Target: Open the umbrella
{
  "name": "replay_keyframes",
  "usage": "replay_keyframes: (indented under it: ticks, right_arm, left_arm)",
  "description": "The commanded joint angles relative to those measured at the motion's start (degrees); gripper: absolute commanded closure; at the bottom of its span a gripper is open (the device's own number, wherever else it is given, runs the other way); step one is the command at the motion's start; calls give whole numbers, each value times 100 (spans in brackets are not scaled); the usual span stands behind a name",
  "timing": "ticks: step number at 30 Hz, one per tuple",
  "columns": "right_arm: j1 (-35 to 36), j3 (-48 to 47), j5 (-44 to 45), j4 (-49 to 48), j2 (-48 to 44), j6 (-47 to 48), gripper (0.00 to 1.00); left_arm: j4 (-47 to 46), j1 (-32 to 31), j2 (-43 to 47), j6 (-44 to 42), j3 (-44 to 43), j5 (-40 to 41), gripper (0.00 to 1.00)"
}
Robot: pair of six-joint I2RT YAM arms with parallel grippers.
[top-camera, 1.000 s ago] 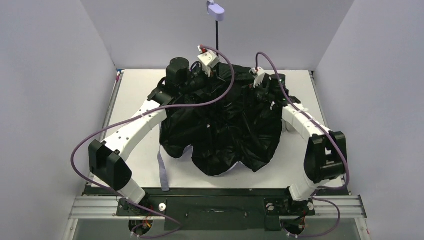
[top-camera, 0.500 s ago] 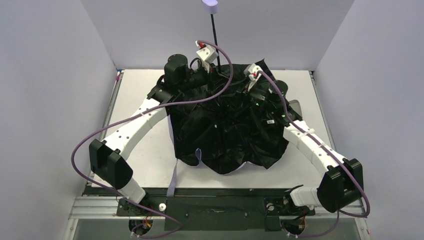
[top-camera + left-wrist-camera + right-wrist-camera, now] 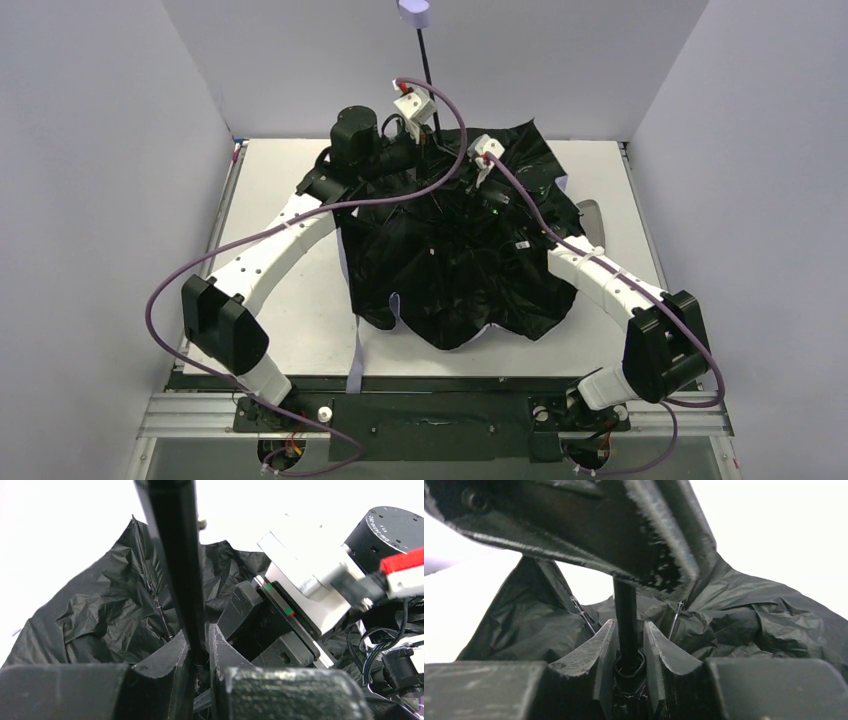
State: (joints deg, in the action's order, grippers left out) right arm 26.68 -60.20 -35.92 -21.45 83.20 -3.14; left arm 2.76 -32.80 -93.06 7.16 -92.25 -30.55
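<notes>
The umbrella (image 3: 460, 270) lies upside down on the table, its crumpled black underside facing up. Its thin black shaft (image 3: 428, 75) rises to the lilac handle (image 3: 413, 10) at the top edge. My left gripper (image 3: 425, 140) is shut on the shaft (image 3: 175, 555), pinched between its jaws (image 3: 199, 650). Just below it, my right gripper (image 3: 458, 172) has its jaws against the shaft's black collar (image 3: 628, 667), with the shaft (image 3: 625, 610) standing between them. Black fabric (image 3: 749, 625) and thin metal ribs surround both grippers.
A lilac strap (image 3: 355, 350) trails from the canopy over the table's front edge. A pale oblong sleeve (image 3: 590, 215) peeks out behind the right arm. White walls enclose the table (image 3: 280, 330) on three sides. Purple cables (image 3: 200, 270) loop off both arms.
My right arm swung in from the right to the shaft, and its jaws closed from wide round the collar. The handle rose a little and the canopy's back right edge lifted.
</notes>
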Motion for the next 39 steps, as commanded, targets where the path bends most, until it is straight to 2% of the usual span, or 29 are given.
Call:
replay_keyframes:
  ticks: [1,7,18,27,30,34,37,39]
  right_arm:
    - [-17,440,-77,574,23,1045,83]
    - [-36,797,-124,1056,92,1626,82]
    - [-162,976,-139,1335,299,1941,79]
    - [-280,1077,-194,1177,223,1903,71]
    - [-327,1028,-246,1127,96,1800,60]
    - [-353,782,-234,785,-215,1337,50]
    - [-356,537,-225,477,-410,753,36]
    - [-363,351,-232,317,-551,478,33]
  left_arm:
    - [-633,101,92,69,-769,57,100]
    - [-507,128,26,-123,-1018,96,100]
    - [-487,294,-82,-335,-1464,24,100]
    - [-552,296,141,-644,-1089,-449,100]
    - [-590,287,195,-675,-940,-636,100]
    - [-611,248,214,-593,-782,-826,100]
    - [-597,209,224,-573,-685,-893,100]
    - [-582,184,214,-551,-647,-931,100]
